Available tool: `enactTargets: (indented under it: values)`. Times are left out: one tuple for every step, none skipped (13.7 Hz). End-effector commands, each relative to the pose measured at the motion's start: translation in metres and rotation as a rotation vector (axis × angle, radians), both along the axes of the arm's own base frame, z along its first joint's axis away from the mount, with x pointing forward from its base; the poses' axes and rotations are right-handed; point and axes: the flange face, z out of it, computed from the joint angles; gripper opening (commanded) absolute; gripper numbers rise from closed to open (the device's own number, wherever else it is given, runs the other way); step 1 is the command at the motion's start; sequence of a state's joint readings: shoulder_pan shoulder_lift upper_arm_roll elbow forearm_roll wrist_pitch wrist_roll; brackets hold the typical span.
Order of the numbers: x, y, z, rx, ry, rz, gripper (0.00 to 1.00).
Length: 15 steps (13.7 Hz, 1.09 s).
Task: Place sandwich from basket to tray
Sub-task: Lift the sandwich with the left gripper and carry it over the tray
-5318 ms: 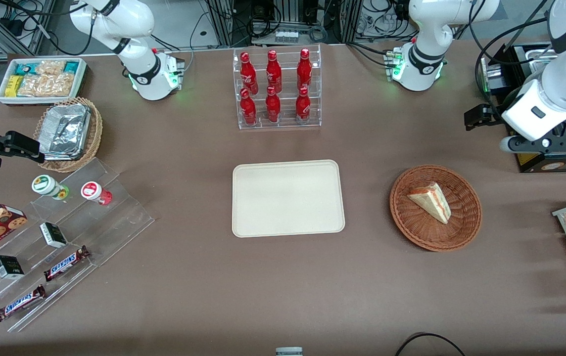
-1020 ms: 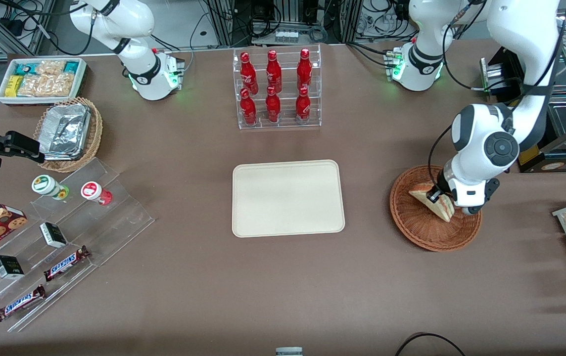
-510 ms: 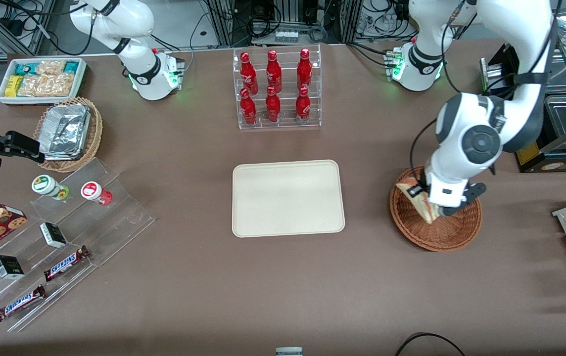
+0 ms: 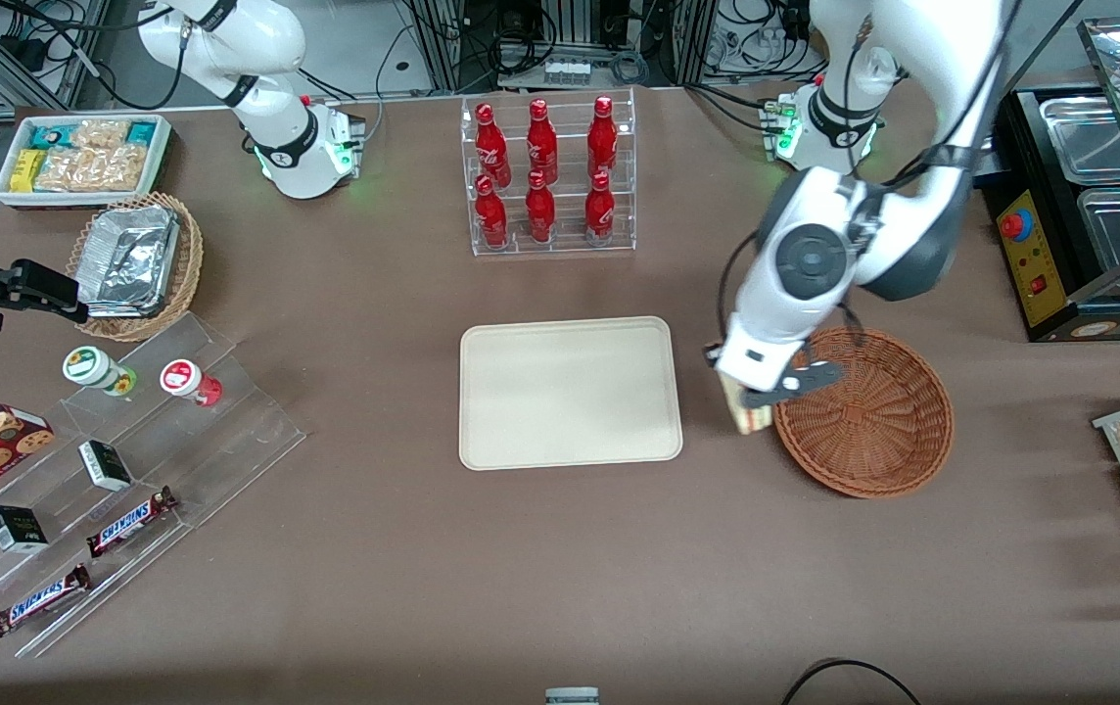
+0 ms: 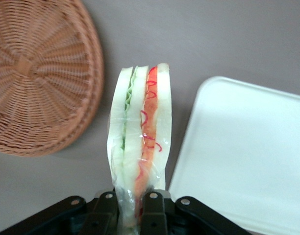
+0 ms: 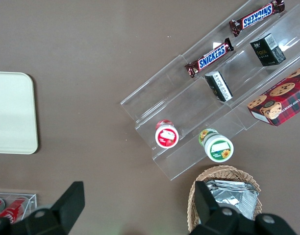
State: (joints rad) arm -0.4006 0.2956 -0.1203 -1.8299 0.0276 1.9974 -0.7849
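My gripper [image 4: 754, 397] [image 5: 133, 208] is shut on the sandwich [image 5: 140, 137], a wrapped wedge of white bread with green and red-orange filling. It hangs above the table in the gap between the reddish-brown wicker basket [image 4: 863, 411] [image 5: 37, 83] and the cream tray [image 4: 570, 392] [image 5: 248, 156]. In the front view only the sandwich's lower end [image 4: 749, 419] shows under the gripper. Nothing lies in the basket or on the tray.
A clear rack of red bottles [image 4: 545, 176] stands farther from the front camera than the tray. Toward the parked arm's end are a tan basket with foil trays [image 4: 134, 264], a white snack bin [image 4: 80, 157] and an acrylic stand [image 4: 119, 470] with snacks. A black unit [image 4: 1089, 206] is near the working arm.
The gripper lifted the sandwich out of the basket and carried it over the rim toward the tray. The basket now holds nothing.
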Motion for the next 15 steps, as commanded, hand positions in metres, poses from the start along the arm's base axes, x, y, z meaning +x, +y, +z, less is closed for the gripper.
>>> enactTargets:
  values:
    - [0.012, -0.047, -0.008, -0.005, 0.030, -0.060, 0.00]
    - [0.010, -0.063, -0.012, -0.009, 0.028, -0.082, 0.00]
    - [0.007, -0.079, -0.016, -0.018, 0.030, -0.100, 0.00]
    - [0.005, -0.093, -0.020, -0.035, 0.038, -0.110, 0.00]
    - [0.004, -0.110, -0.025, -0.048, 0.040, -0.126, 0.00]
    - [0.003, -0.123, -0.031, -0.051, 0.040, -0.141, 0.00]
    - [-0.001, -0.136, -0.039, -0.053, 0.044, -0.156, 0.00]
    - [-0.006, -0.149, -0.045, -0.061, 0.049, -0.167, 0.00]
    - [-0.009, -0.162, -0.051, -0.077, 0.059, -0.175, 0.00]
    - [-0.009, -0.170, -0.056, -0.084, 0.063, -0.179, 0.00]
    - [-0.011, -0.178, -0.062, -0.088, 0.064, -0.189, 0.00]
    - [-0.014, -0.188, -0.067, -0.113, 0.067, -0.190, 0.00]
    - [-0.017, -0.197, -0.073, -0.140, 0.060, -0.196, 0.00]
    - [-0.022, -0.205, -0.080, -0.152, 0.053, -0.197, 0.00]
    - [-0.029, -0.215, -0.087, -0.157, 0.050, -0.199, 0.00]
